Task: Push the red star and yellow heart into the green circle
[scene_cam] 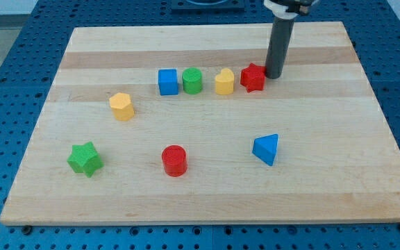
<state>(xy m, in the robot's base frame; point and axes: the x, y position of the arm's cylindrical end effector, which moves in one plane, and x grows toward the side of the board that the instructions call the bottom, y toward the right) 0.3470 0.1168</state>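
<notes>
Tabletop: wooden, fully in frame. Rod cut off at the view's top; no claw visible. My tip touching red star, right side. Yellow heart between star and green circle.

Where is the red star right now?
The red star is in the upper part of the board, right of center, at the right end of a row of blocks. The yellow heart is just left of it; my tip is at its right side.
</notes>
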